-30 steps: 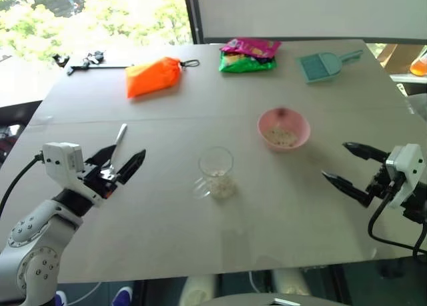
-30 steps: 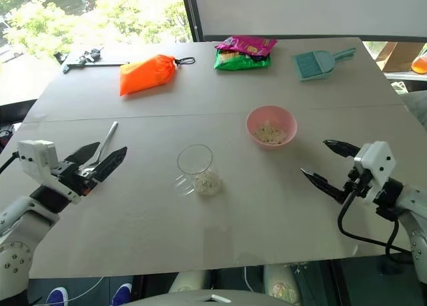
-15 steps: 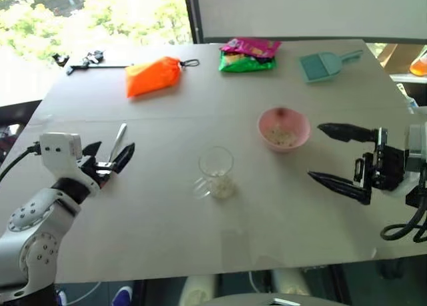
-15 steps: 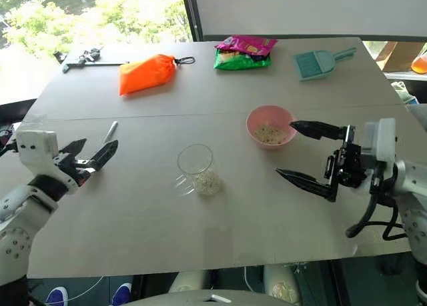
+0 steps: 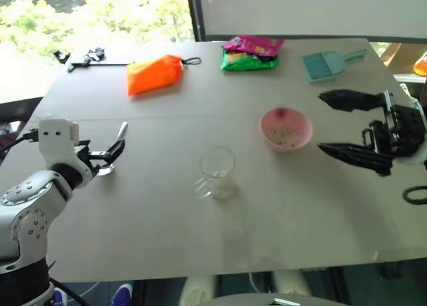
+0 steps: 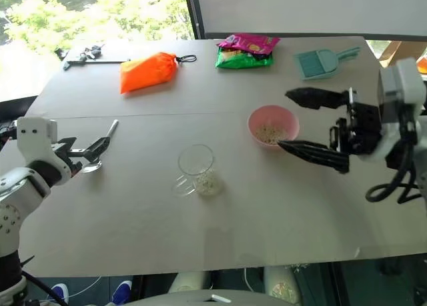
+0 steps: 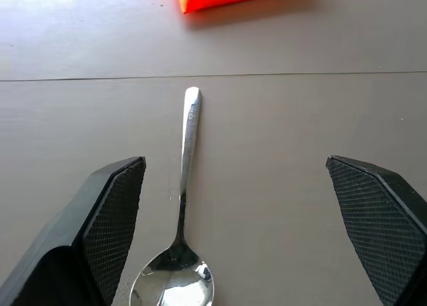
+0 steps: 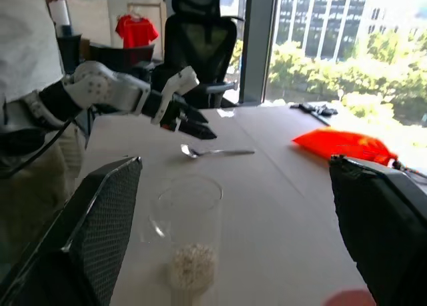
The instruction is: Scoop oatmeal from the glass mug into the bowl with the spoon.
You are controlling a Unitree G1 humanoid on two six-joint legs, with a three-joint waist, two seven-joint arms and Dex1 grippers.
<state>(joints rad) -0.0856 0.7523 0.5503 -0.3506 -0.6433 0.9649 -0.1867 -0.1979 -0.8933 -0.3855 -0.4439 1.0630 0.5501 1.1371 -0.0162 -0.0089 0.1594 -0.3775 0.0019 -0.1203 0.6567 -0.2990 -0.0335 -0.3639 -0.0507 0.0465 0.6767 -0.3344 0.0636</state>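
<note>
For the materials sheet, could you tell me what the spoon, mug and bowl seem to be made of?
Spoon: polished metal, mirror-bright with reflections. Mug: clear glass, the oatmeal shows through its wall. Bowl: matte pink, probably plastic or ceramic; cannot tell which.

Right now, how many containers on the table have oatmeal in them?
2. The glass mug, near the table's middle, has oatmeal at its bottom. The pink bowl, farther back toward the right gripper, holds a little. The sealed bags' contents stay hidden.
</note>
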